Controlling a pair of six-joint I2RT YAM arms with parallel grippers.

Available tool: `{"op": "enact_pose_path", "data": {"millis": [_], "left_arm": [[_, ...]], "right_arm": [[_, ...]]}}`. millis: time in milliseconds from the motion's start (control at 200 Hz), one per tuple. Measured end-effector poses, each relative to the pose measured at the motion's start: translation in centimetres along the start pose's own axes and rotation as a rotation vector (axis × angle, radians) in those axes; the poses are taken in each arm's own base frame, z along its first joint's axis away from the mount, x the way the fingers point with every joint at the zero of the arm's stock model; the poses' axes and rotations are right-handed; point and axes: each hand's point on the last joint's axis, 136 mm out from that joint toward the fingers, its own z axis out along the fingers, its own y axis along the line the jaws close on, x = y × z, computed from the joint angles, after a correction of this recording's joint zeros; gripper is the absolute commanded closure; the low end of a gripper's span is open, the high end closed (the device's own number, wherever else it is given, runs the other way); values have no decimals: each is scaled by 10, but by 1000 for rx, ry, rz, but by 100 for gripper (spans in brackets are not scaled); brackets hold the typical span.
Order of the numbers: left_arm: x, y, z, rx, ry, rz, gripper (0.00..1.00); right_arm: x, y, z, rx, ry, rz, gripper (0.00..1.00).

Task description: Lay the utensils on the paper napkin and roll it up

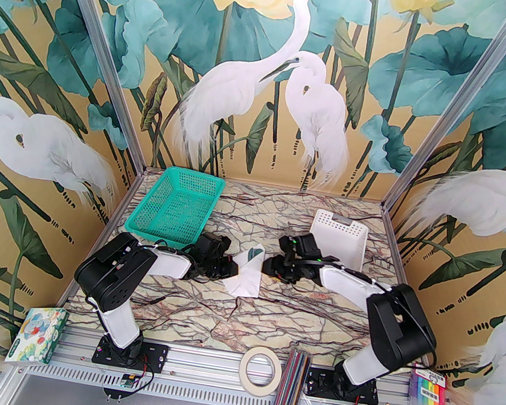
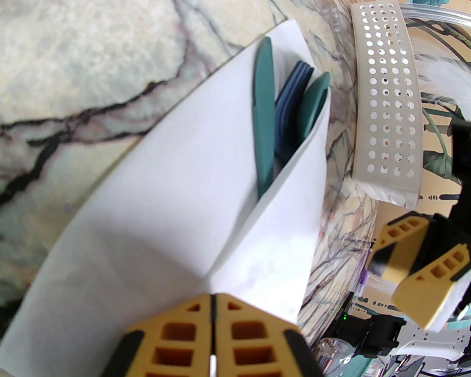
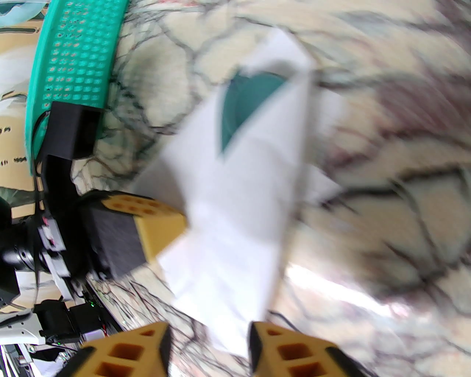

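Item one, the paper napkin point(image 1: 246, 276): you will find it mid-table on the marble top point(image 1: 225, 320), between your two grippers, folded into a long white wedge. Item two, the utensils point(image 2: 264, 121): dark green and dark blue, tucked inside the fold, with their ends showing at the open far end. The spoon and fork cannot be told apart there. Item three, your left gripper point(image 2: 212, 298): jaws pressed together, pinching the napkin's near edge at the crease. Item four, your right gripper point(image 3: 209, 326): fingers standing apart on the napkin's opposite side, a corner of the paper reaching into the gap. Whether it touches either finger cannot be told through the blur. Sundries: green mesh basket point(image 1: 176, 206) far left, white perforated basket point(image 1: 340, 237) far right, tape roll point(image 1: 261, 369) and coloured pencils point(image 1: 290, 393) at the near edge.
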Motion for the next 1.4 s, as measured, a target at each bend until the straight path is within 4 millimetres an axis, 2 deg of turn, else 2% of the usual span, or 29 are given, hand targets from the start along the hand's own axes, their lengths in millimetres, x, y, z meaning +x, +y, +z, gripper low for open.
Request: {"op": "enact_pose_path", "data": {"millis": [250,470,490,625,845,1045,1220,1280,1290,1400], "left_arm": [[-1,0,0,-6,-7,6,91],[-2,0,0,-11,-7,5,92],[-2,1,0,-11,-7,5,92],[-3,2,-1,-26,-16,8,92],[-3,4,-4,-48,-24,18,92],[-3,5,-4,-54,-24,25,91],[-3,5,-4,-54,-24,26,92],[-3,5,-4,-54,-25,26,92],[-3,5,-4,-54,-24,26,92],[-3,5,-4,-54,-24,25,92]], "right_arm": [[-11,-23,-43,19,-87,-3,25],[-14,-53,-61,24,-125,40,19],[-13,-55,-62,21,-125,45,14],[-13,-60,-69,-4,-133,44,0],[-13,-56,-84,-30,-165,15,1],[-10,-53,-86,-41,-166,3,0],[-5,-43,-86,-82,-155,5,13],[-3,-35,-85,-102,-150,2,17],[-3,-32,-84,-110,-148,-7,21],[3,-13,-75,-146,-117,-32,32]]}}
